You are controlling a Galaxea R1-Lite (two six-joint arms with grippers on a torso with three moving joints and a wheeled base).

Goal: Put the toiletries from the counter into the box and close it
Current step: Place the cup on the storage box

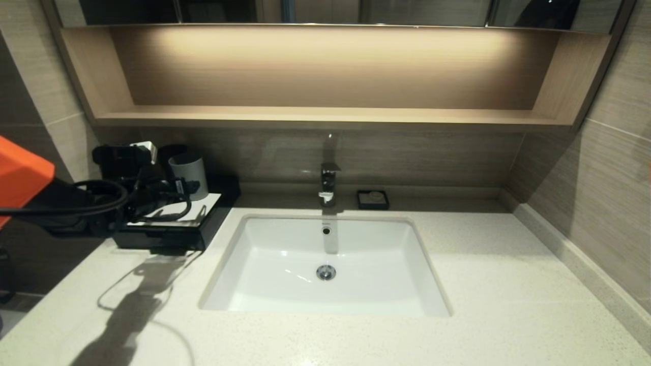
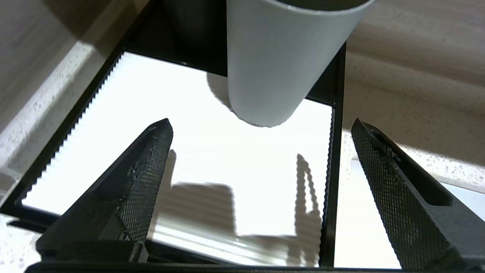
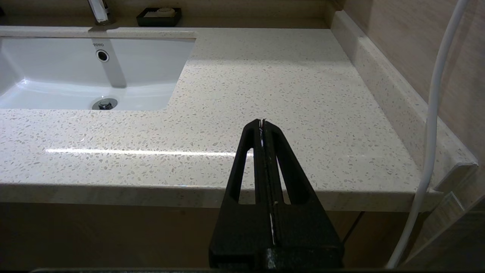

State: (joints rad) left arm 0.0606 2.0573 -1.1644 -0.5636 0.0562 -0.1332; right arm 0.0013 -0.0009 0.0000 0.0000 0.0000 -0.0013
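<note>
The black box (image 1: 157, 238) stands at the back left of the cream counter (image 1: 508, 284), left of the sink. My left gripper (image 1: 168, 203) hovers low over its white top panel (image 2: 212, 151). It is open (image 2: 261, 121), with nothing between its fingers. A grey cup (image 2: 280, 64) stands on the panel's far side, just past the fingertips. No toiletries but a bar of soap show in any view. My right gripper (image 3: 262, 121) is shut and empty, parked off the counter's front edge (image 3: 341, 189) at the right; the head view does not show it.
A white sunken sink (image 1: 325, 305) fills the counter's middle, with a faucet (image 1: 328, 185) behind it and a small black soap dish (image 1: 373, 199) to the faucet's right. A wooden wall shelf (image 1: 325, 114) runs above. A raised ledge (image 3: 398, 98) borders the counter's right side.
</note>
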